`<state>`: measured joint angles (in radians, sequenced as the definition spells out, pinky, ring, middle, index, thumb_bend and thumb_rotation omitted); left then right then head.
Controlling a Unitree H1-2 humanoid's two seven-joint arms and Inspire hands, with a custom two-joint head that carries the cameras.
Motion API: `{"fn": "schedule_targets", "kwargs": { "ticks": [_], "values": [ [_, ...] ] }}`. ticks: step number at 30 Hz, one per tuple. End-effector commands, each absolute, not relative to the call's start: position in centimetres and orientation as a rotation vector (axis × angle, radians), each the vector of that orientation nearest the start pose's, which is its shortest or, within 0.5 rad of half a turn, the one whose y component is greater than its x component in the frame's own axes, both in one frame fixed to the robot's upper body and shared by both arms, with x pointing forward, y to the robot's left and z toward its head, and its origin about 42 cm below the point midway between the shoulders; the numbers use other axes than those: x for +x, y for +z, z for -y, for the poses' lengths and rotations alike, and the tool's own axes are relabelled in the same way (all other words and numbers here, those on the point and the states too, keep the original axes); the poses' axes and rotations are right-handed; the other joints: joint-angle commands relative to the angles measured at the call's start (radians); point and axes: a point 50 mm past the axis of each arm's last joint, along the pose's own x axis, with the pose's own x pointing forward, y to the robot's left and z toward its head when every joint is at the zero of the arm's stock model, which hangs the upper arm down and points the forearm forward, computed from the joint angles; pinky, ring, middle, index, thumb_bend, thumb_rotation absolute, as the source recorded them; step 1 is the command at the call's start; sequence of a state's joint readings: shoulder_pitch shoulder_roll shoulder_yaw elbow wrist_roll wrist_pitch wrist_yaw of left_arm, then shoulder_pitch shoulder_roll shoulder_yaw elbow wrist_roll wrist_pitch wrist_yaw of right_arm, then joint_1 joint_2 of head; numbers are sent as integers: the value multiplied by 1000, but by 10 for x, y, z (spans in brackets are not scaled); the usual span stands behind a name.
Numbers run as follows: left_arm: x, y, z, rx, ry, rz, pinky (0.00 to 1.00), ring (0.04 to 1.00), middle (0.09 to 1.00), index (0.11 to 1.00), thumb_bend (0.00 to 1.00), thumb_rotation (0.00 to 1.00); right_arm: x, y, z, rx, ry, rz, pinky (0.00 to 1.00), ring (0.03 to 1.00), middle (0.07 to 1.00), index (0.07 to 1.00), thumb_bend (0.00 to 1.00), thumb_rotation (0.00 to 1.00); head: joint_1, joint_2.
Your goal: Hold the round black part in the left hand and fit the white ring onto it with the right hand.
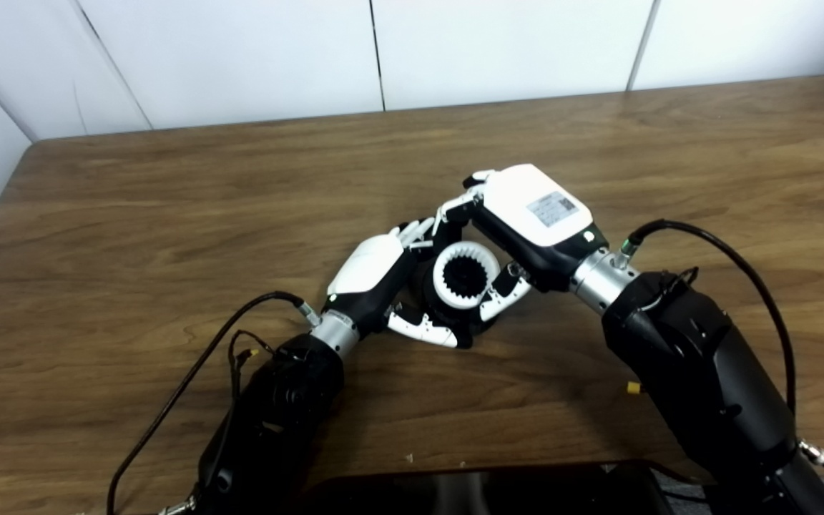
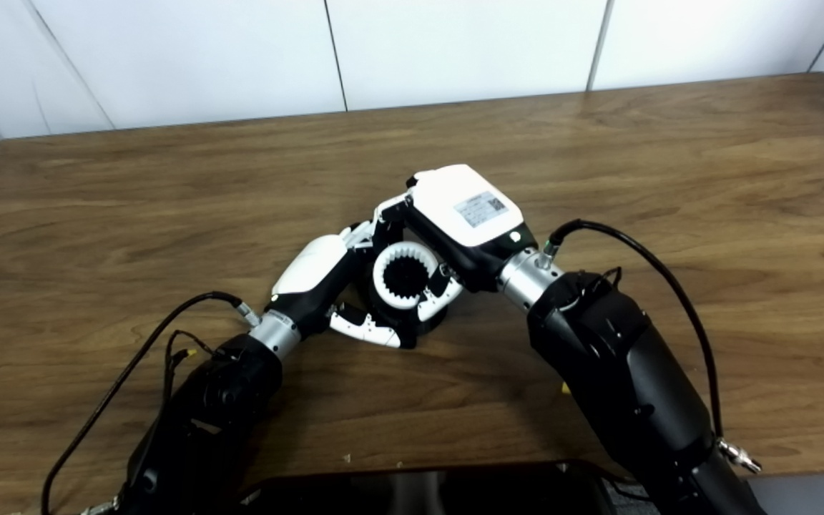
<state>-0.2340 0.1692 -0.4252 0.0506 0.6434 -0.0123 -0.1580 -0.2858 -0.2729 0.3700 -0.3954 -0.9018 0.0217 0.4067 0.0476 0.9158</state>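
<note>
A: Where is the round black part (image 1: 455, 315)?

B: Near the middle of the wooden worktop (image 1: 133, 214), gripped by the left hand (image 1: 373, 275). That hand's fingers are curled around the part's left side, with the thumb (image 1: 423, 329) lying under its near edge.

A: And the white ring (image 1: 463, 275)?

B: It sits on the face of the black part, toothed on the inside, with a dark toothed piece showing through its centre. Whether it is fully seated I can't tell from here; the fingers hide the rim.

A: What about the right hand (image 1: 526, 222)?

B: It comes in over the ring from the right and behind, palm down. Its fingers are closed on the ring: some reach over the far edge, and one fingertip (image 1: 498, 297) presses the ring's right side.

A: Do the two hands touch?

B: They meet just behind the ring, fingers close together.
</note>
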Motion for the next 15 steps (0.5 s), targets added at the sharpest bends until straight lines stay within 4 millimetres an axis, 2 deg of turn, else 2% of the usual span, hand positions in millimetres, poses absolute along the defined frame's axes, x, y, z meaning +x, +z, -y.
{"fn": "schedule_targets", "kwargs": {
  "ticks": [1,11,15],
  "values": [
    [332,137,-123,899,-568,258,1000,1000,1000,682,1000,440,313,254,141,-1231,484,619,835,633,474,506,528,10,2,1],
    [332,137,-122,894,-570,265,1000,1000,1000,706,1000,405,328,257,134,-1266,484,607,860,648,470,511,527,10,9,4],
    [331,137,-121,892,-567,263,1000,1000,1000,684,1000,398,335,257,133,-1274,484,602,860,651,465,514,527,10,12,4]
  ]
}}
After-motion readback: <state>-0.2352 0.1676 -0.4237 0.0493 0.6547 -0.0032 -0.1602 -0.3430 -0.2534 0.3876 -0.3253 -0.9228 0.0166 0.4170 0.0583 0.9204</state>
